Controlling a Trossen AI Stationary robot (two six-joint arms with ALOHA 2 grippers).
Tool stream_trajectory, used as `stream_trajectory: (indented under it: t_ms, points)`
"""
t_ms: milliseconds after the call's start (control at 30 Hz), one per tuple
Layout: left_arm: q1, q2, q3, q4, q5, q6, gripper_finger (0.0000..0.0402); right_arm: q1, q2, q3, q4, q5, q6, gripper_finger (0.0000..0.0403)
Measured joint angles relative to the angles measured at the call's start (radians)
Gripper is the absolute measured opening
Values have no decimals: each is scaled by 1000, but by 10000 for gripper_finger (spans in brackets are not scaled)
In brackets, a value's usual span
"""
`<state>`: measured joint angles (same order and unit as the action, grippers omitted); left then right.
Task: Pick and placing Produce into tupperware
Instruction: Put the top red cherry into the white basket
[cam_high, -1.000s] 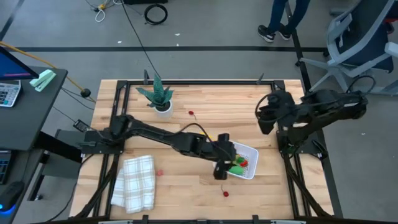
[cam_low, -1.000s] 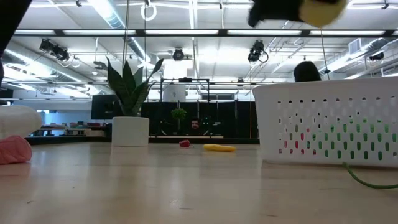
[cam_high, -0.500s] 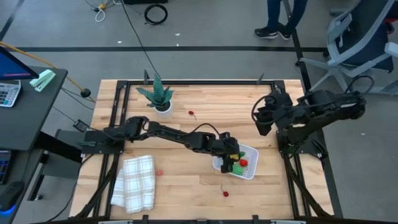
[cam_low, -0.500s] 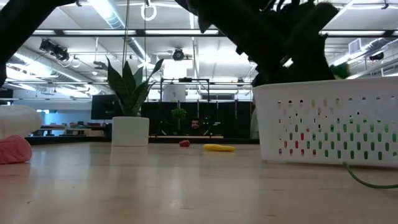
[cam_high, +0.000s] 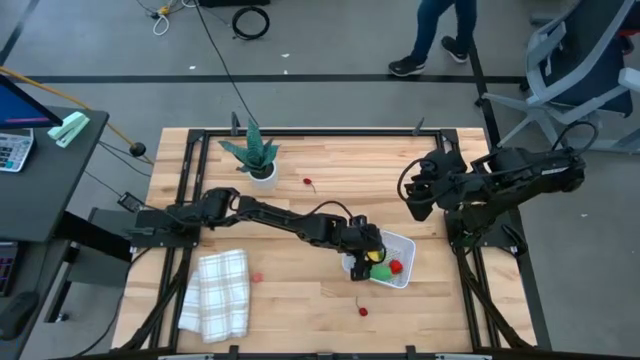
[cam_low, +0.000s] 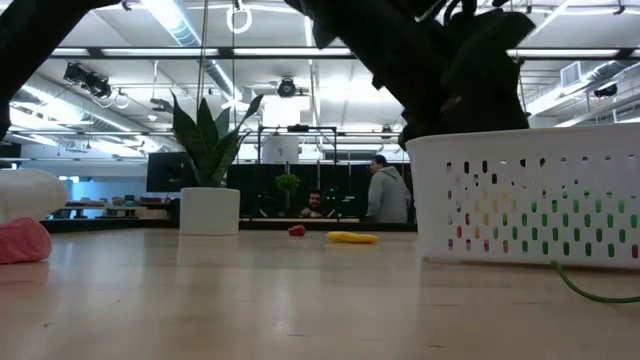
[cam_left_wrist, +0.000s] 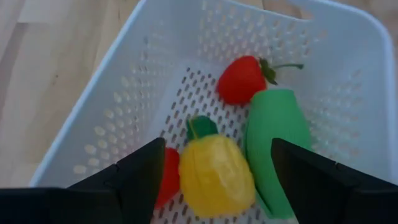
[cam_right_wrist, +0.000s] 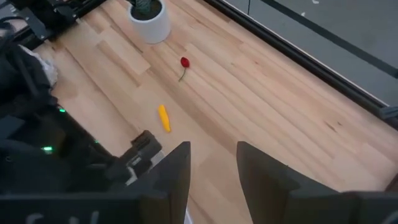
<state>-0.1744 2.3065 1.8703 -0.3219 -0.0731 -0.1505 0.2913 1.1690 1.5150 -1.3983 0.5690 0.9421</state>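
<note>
On the wooden table, nearly everything is laid out in plain sight from above. Biggest of the loose stuff, a white checked cloth is folded at the near left edge, and a potted plant is parked at the far left. The tupperware is sat right of centre, and the left gripper is held low over its left end with its fingers spread wide and nothing gripped between them. Inside the tupperware a green veggie, a yellow lemon-ish piece and a strawberry are bunched together, touching. The right gripper is kept raised near the table's right edge, fingers partly apart and empty. A small yellow piece is left on the wood between plant and tupperware, and a tiny red cherry is seen near the plant. Two more red bits are scattered along the near side.
</note>
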Motion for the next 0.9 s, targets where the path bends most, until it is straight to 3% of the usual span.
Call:
stream_trajectory:
  t_ms: [100, 200, 400, 600, 900]
  points:
    - [-5, -21, 64, -89, 0, 42, 300, 0, 0, 0, 0, -1, 0, 138]
    - [-3, -42, 202, -327, -39, 115, 295, 0, 0, 0, -1, -17, -1, 138]
    - [45, -47, 489, -845, -216, 236, 295, 0, 0, 0, -4, -28, -1, 138]
    - [152, -89, 438, -1244, -230, 374, 295, 0, 0, 0, -10, -28, -2, 138]
    - [322, -94, 230, -1058, -191, 533, 284, 0, 0, 0, -10, -28, -22, 138]
